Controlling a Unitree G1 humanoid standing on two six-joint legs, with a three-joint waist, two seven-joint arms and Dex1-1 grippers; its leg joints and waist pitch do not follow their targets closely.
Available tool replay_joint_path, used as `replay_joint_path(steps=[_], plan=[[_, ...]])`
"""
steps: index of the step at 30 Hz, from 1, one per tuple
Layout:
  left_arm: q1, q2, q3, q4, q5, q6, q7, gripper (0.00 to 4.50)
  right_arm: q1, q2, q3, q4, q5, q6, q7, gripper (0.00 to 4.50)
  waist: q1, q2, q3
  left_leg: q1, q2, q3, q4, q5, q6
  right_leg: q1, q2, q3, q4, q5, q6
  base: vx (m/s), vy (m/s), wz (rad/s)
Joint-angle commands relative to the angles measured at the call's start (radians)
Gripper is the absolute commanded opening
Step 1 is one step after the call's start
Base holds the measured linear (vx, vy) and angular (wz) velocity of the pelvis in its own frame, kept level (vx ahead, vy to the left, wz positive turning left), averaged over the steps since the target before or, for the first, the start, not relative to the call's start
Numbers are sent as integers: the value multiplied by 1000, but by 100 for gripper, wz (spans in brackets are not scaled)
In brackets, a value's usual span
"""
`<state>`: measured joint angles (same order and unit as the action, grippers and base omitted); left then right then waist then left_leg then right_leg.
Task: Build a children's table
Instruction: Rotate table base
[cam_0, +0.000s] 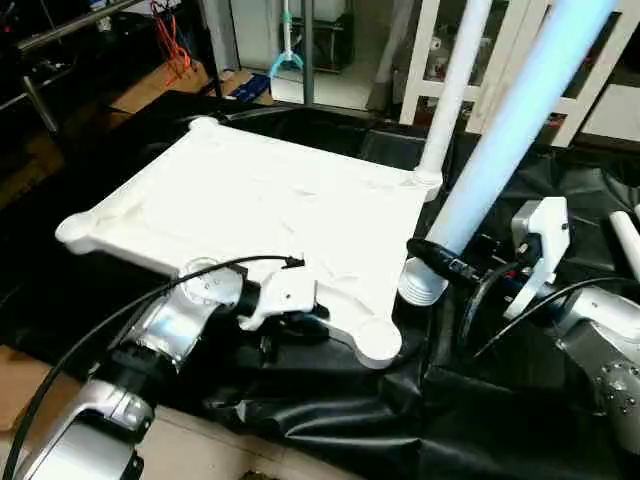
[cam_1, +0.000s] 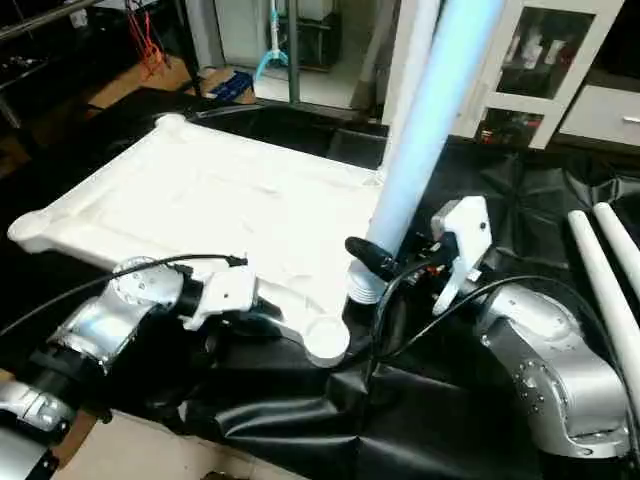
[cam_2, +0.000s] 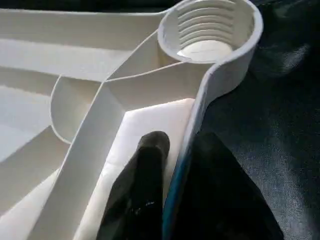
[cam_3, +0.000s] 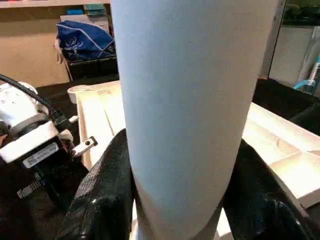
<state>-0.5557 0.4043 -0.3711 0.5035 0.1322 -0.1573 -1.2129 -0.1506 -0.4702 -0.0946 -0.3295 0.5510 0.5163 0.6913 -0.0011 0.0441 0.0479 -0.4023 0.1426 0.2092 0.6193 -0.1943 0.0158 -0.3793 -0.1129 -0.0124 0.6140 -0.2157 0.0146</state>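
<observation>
You see a black sheet (cam_0: 330, 420) covering the whole work surface, wrinkled along the lower middle of the frame. On it lies the white top (cam_0: 250, 200), underside up, filling the centre and left. At the right edge of the right eye view, two loose white legs (cam_1: 610, 270) lie on the sheet side by side. Brown floor (cam_0: 25, 385) shows at the lower left.
</observation>
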Motion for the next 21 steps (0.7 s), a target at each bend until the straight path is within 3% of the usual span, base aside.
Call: replay_joint_path(steps=[1, 3, 4, 6, 7, 10, 11, 12, 21], plan=[[32, 36, 1, -14, 29, 29, 41, 88, -16, 9, -13, 7, 22, 6, -10, 188, 2, -22, -60, 32, 85, -44, -98, -233, 34, 18, -43, 19, -67, -109, -232, 0, 0, 0], [39, 48, 13, -40, 9, 51, 23, 88, -21, 17, -30, 15, 47, 21, -14, 188, -4, -25, -60, 32, 84, -44, -98, -239, 30, 17, -42, 18, -67, -119, -232, 0, 0, 0], [46, 53, 19, -63, -10, 80, 2, 88, -22, 18, -37, 20, 57, 28, -13, 188, -6, -22, -60, 34, 84, -44, -97, -240, 26, 16, -43, 18, -66, -122, -237, 0, 0, 0], [52, 54, 32, -94, -38, 111, -12, 135, -23, 13, -43, 26, 67, 38, -6, 188, -10, -23, -61, 33, 82, -43, -96, -221, 27, 17, -39, 17, -64, -100, -243, 0, 0, 0], [54, 53, 36, -109, -55, 150, -26, 135, -20, 6, -43, 30, 73, 44, 5, 188, -12, -23, -62, 34, 82, -41, -95, -207, 33, 17, -39, 17, -63, -78, -248, 0, 0, 0], [46, 43, 42, -99, -73, 159, -33, 140, -10, -6, -45, 36, 98, 64, 35, 188, -9, -23, -63, 36, 80, -37, -90, -179, 54, 18, -38, 17, -62, -38, -261, 0, 0, 0], [43, 40, 42, -96, -76, 159, -34, 170, -6, -6, -49, 38, 113, 74, 43, 188, -5, -21, -62, 36, 81, -37, -90, -172, 60, 18, -39, 17, -62, -36, -264, 0, 0, 0], [37, 37, 43, -89, -80, 158, -35, 178, -2, -8, -49, 39, 122, 79, 55, 188, -3, -18, -63, 37, 81, -37, -89, -172, 60, 18, -38, 17, -61, -35, -265, 0, 0, 0], [-25, 56, 23, -25, -67, 151, -64, 178, -18, -55, -15, 60, 135, 86, 144, 188, 10, -18, -64, 41, 81, -36, -91, -188, 33, 18, -37, 17, -61, -50, -255, 0, 0, 0]])
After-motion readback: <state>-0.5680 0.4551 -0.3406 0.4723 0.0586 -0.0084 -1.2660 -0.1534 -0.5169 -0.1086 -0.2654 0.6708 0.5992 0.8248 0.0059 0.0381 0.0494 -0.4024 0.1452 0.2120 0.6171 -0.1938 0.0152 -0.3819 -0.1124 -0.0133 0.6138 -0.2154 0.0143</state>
